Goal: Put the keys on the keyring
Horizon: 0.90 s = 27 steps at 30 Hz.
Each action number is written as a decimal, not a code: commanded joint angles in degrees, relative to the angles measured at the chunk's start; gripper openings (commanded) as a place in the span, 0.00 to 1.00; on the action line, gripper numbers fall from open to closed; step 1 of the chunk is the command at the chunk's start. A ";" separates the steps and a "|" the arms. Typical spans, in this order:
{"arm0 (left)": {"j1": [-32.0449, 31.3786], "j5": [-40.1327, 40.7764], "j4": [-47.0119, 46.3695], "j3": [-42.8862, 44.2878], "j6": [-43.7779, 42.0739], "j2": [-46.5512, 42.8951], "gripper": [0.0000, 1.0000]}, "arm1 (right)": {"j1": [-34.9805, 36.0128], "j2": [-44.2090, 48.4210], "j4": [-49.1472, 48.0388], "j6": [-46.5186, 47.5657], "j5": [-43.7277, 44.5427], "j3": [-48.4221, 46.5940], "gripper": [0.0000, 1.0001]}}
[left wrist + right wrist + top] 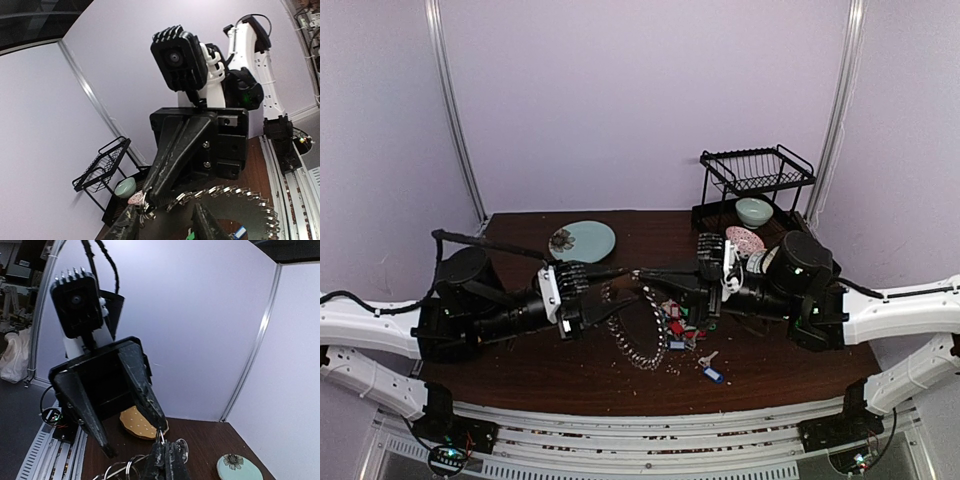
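The keyring, at mid-frame, carries no keys. Tagged keys lie loose just right of it, so work remains. The right gripper is pinched closed, apparently on the keyring's wire. The left gripper gapes wide, empty.

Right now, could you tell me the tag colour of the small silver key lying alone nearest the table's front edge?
Blue oblong tag, clearest in the top external view.

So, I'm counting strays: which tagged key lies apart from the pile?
The blue-tagged key, alone near the table's front edge, right of the keyring; the other tagged keys are bunched together farther back.
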<state>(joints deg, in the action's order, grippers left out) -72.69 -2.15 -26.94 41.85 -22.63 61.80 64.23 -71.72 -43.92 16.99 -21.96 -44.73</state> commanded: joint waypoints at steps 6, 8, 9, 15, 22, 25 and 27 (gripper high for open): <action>0.18 20.92 -2.27 -0.82 7.73 -5.21 0.39 | -0.13 -7.01 26.41 -23.57 34.42 -18.52 0.00; 0.18 22.40 -0.68 0.40 9.97 -4.48 0.35 | -0.10 -8.07 29.32 -26.71 37.09 -20.18 0.00; 0.18 23.12 0.43 1.22 11.19 -3.70 0.32 | -0.15 -8.28 30.20 -28.04 38.33 -20.65 0.00; 0.18 24.02 4.47 3.06 16.95 0.22 0.28 | -0.30 -8.54 31.15 -33.71 38.40 -20.81 0.00; 3.37 18.94 3.88 1.18 19.49 -0.45 0.27 | -1.33 -2.37 7.97 -25.23 18.62 -5.38 0.00; 6.95 11.65 -2.56 -3.35 22.69 -2.70 0.27 | -2.40 -1.48 -2.97 -25.14 7.86 0.02 0.00; 8.39 4.96 -5.38 -4.72 22.77 -3.53 0.27 | -2.49 -1.57 -7.28 -25.51 2.98 1.43 0.00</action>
<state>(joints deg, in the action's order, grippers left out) -67.02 14.87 -23.92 40.18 -3.20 60.64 62.48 -75.09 -32.91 -9.17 -4.64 -45.65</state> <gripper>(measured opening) 0.273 0.011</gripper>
